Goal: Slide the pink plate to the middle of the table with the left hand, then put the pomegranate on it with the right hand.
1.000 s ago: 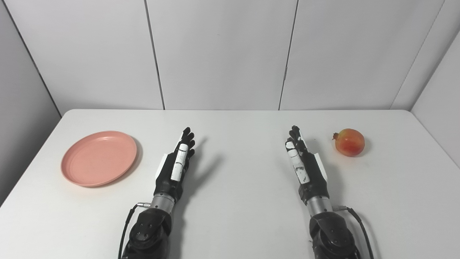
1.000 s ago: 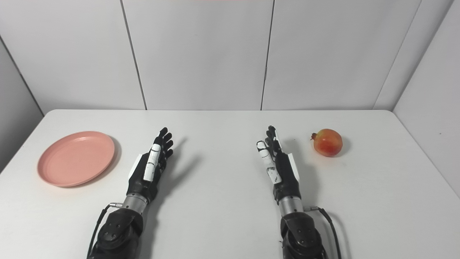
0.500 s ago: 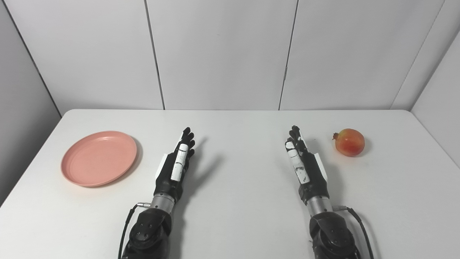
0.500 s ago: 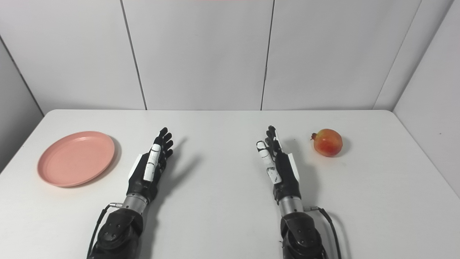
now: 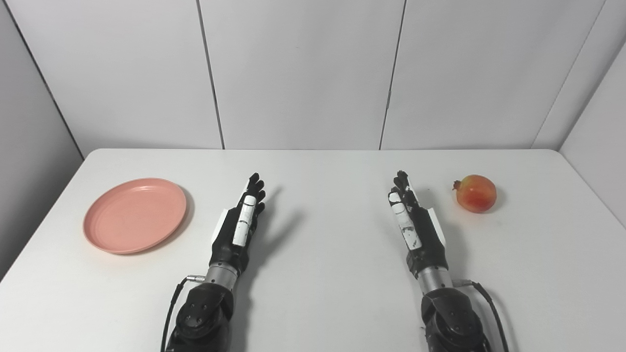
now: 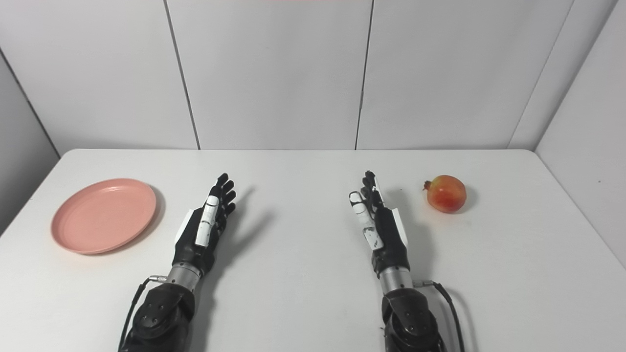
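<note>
The white tabletop is holding the pink plate near its left edge and the pomegranate near its right edge. The left hand and right hand are resting empty, fingers straight. A hard push might be sending the plate off; the round fruit might be rolling away.

A white table is showing plain, with no pattern. To the table's left side a pink plate is showing an even salmon tone. Toward the table's right side a pomegranate is showing red blending into orange-yellow patches. The left hand and the right hand, over the table's middle, are showing black with white panels. Behind the table, pale grey wall panels are showing thin dark seams.
</note>
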Available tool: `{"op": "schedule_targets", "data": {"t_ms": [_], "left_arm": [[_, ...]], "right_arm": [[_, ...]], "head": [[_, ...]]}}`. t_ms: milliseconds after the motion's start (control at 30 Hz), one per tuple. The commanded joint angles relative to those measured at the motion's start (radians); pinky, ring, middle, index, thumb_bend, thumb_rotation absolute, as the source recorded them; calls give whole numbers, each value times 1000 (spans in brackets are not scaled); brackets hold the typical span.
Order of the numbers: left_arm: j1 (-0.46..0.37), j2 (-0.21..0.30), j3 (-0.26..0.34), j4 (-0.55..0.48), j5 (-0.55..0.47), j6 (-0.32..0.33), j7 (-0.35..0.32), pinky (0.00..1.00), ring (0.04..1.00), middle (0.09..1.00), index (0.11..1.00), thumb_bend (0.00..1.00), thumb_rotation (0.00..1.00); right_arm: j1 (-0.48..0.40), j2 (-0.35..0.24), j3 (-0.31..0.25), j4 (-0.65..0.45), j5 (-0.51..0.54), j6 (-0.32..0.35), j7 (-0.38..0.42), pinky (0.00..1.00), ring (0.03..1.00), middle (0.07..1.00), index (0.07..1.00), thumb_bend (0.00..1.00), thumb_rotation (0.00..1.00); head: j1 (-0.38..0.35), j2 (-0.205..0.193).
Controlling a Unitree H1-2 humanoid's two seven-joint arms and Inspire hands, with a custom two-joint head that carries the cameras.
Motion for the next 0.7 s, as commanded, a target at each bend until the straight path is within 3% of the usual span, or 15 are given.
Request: {"op": "schedule_targets", "data": {"t_ms": [0, 667], "left_arm": [[-39, 0, 4, -29, 0, -6, 3, 1000, 1000, 1000, 1000, 591, 1000], [-40, 3, 2, -26, 7, -14, 4, 998, 1000, 1000, 1000, 588, 1000]], "right_arm": [[-46, -3, -2, -30, 2, -10, 10, 1000, 1000, 1000, 1000, 714, 873], [-48, -1, -1, -25, -4, -17, 4, 1000, 1000, 1000, 1000, 704, 883]], "head": [[0, 1], [2, 2]]}}
